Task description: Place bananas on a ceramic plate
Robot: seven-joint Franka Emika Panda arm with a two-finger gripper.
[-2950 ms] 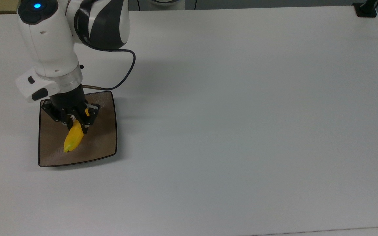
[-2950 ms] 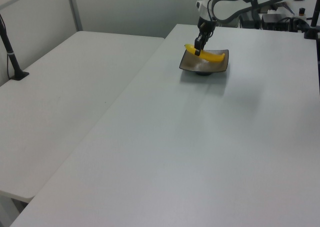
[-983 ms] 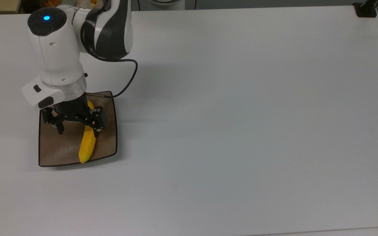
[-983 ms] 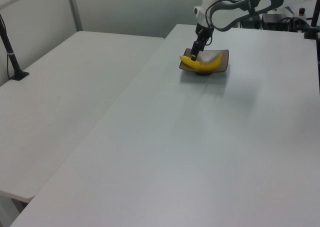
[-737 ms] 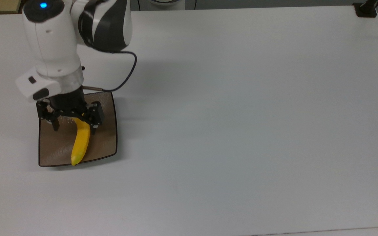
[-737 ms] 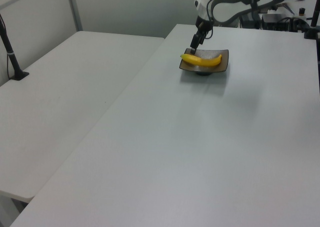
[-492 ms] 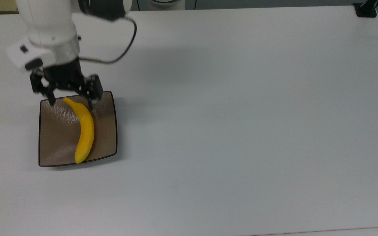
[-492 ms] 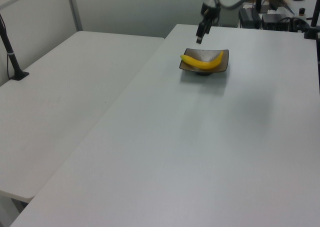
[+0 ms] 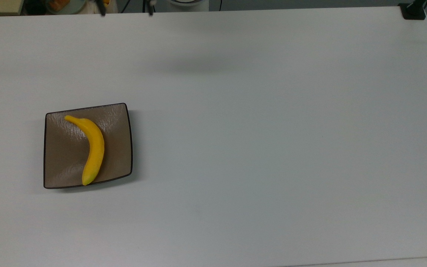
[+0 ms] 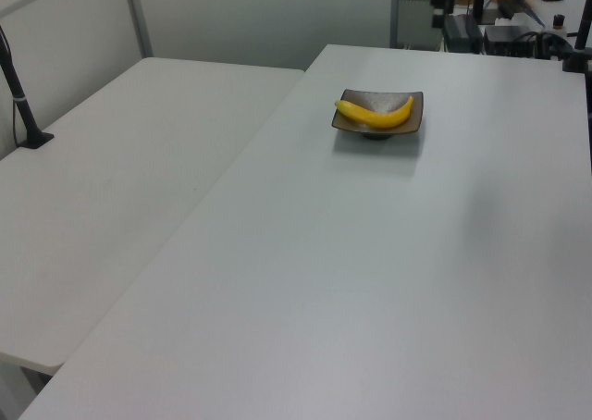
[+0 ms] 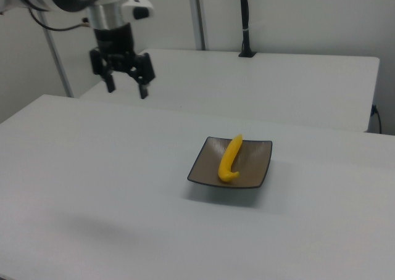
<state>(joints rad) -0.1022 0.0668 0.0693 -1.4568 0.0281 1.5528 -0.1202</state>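
The yellow banana [image 9: 93,148] lies curved on the square brown ceramic plate [image 9: 61,155], with its stem toward the top view's upper left and nothing touching it. In the left view the banana [image 10: 375,117] rests across the plate [image 10: 375,98]. In the right view the banana [image 11: 229,160] lies lengthwise on the plate [image 11: 254,163]. My gripper [image 11: 127,87] hangs high above the table, far off toward the right view's upper left. It is open, with nothing between its fingers.
The white table [image 9: 272,148] carries the plate near the top view's left side. A black clamp [image 9: 413,11] sits at its far right corner. A second white table [image 10: 111,161] with a black post [image 10: 18,87] adjoins it. Equipment [image 10: 499,31] stands behind.
The gripper opened and let go of the banana, then rose and drew away past the top view's upper edge. The banana settled flat on the plate.
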